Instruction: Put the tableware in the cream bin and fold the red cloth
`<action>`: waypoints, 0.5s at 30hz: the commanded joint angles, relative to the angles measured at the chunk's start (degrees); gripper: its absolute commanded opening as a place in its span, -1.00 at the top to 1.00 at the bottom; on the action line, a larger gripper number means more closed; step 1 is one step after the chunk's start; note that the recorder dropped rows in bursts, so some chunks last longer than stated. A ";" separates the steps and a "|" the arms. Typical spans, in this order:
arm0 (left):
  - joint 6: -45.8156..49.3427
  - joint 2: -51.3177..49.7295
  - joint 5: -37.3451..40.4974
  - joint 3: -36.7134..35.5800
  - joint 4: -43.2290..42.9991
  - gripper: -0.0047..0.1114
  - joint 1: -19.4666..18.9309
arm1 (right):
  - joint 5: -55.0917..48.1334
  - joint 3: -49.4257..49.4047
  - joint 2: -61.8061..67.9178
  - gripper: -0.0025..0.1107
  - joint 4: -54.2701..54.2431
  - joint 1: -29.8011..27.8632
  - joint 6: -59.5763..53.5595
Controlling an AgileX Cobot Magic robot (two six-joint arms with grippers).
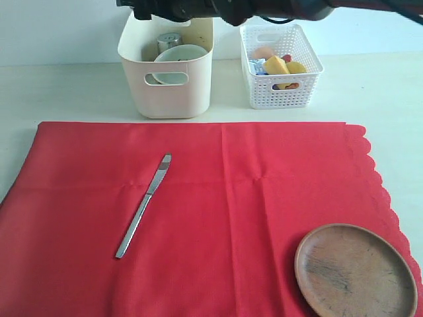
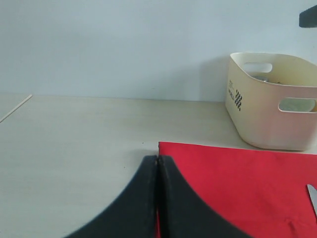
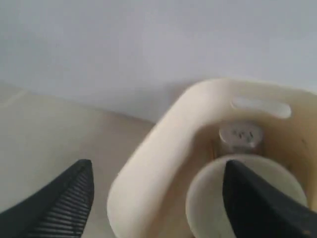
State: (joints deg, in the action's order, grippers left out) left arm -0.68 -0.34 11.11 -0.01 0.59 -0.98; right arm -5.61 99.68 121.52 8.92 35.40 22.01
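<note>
Ext. high-front; cream bin in all

The gripper, jaws spread wide, hangs over the bin, which holds a bowl and a cup.

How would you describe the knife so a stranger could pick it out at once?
Find the large red cloth spread flat. On its left half lies a silver knife, slanted. Unlike the round brown plate near the cloth's right edge, it is long, thin and shiny.
</note>
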 commanded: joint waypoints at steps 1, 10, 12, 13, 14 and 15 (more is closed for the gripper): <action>0.01 0.34 0.15 0.01 -0.01 0.88 0.33 | -24.96 0.16 -2.28 -0.28 -1.22 3.12 -15.65; 0.01 0.34 0.15 0.01 -0.01 0.88 0.33 | -50.45 0.04 1.92 -0.28 -21.01 12.02 -82.91; 0.01 0.34 0.15 0.01 -0.01 0.88 0.33 | -50.57 0.04 3.84 -0.28 -20.68 12.27 -83.87; 0.01 0.34 0.15 0.01 -0.01 0.88 0.33 | -50.58 0.04 4.35 -0.28 -20.68 12.60 -83.87; 0.01 0.34 0.15 0.01 -0.01 0.88 0.33 | -50.39 0.04 4.60 -0.28 -20.68 12.89 -83.87; 0.01 0.34 0.15 0.01 -0.01 0.88 0.33 | -50.38 0.04 5.15 -0.28 -20.56 13.51 -84.40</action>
State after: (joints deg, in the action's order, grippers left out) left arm -0.68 -0.34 11.11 -0.01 0.59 -0.98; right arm -55.75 99.68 125.88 -11.63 47.68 -60.87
